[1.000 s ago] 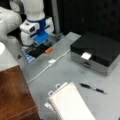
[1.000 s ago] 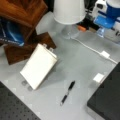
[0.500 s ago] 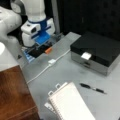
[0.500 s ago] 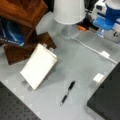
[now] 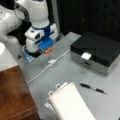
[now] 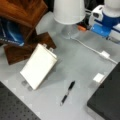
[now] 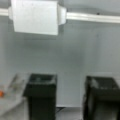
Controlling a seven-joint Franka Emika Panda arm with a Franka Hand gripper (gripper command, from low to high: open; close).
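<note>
Nearby — one pen (image 5: 93,88), one notepad (image 5: 71,103), one black box

Grey table (image 5: 67,72): notebook (image 5: 71,102), probably pen (image 5: 92,88)

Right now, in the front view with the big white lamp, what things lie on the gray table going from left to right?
Notepad → pen → small white block → black box.
</note>
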